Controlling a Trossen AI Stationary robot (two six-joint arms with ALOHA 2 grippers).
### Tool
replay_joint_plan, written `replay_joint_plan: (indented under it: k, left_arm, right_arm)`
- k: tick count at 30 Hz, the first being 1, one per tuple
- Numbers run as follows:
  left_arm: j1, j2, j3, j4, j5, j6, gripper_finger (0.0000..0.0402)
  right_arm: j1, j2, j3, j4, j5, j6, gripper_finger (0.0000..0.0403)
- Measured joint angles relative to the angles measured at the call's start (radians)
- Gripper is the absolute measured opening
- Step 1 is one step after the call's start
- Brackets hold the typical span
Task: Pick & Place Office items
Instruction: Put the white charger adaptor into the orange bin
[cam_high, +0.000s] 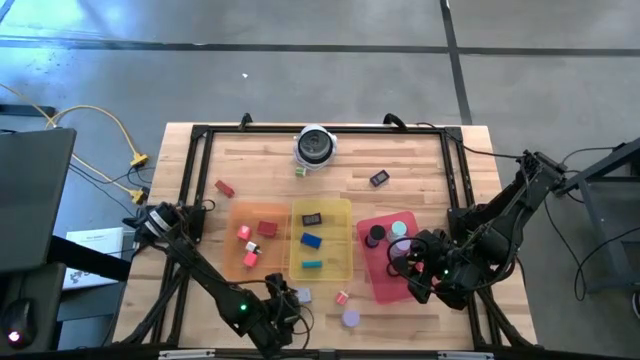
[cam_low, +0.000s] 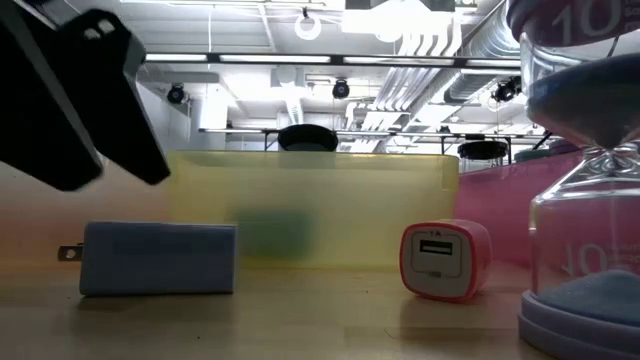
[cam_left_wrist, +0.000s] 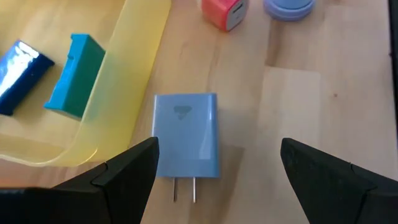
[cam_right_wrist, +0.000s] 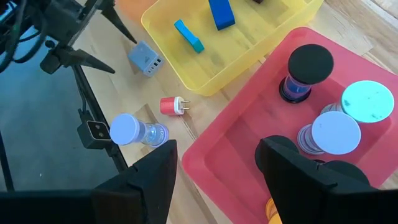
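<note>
— Near the front edge of the worktop (cam_high: 420, 150), what sits by the left gripper (cam_left_wrist: 217, 171)?
— A pale blue plug adapter (cam_left_wrist: 186, 134), a smooth rectangular block lying flat on the wood with its two metal prongs toward the gripper. The fingers are spread wide on either side of it, touching nothing.
— And the trays?
— Just behind the adapter is the yellow translucent tray (cam_high: 321, 240), holding a blue block (cam_left_wrist: 18, 74), a teal block (cam_left_wrist: 74, 74) and a black piece (cam_high: 312, 218). The orange tray (cam_high: 258, 237) to its left holds red and pink bits.
— The right side?
— The right gripper (cam_right_wrist: 214, 165) hovers over the near part of the red tray (cam_right_wrist: 249, 134), fingers apart and empty. Inside stand small hourglass timers with round caps: black (cam_right_wrist: 309, 62), teal (cam_right_wrist: 367, 102) and lilac (cam_right_wrist: 334, 132).
— Anything loose?
— A red adapter (cam_right_wrist: 171, 106) and a lilac-capped timer (cam_right_wrist: 134, 130) lie on the wood near the adapter.
</note>
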Motion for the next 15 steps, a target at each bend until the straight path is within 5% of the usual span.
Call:
replay_joint_plan:
  k: [15]
  left_arm:
    - [0.047,-0.021,-0.021,-0.077,0.059,-0.039,0.0326]
  right_arm:
    - [0.0,0.0,0.0,0.005,0.0,-0.007,0.0217]
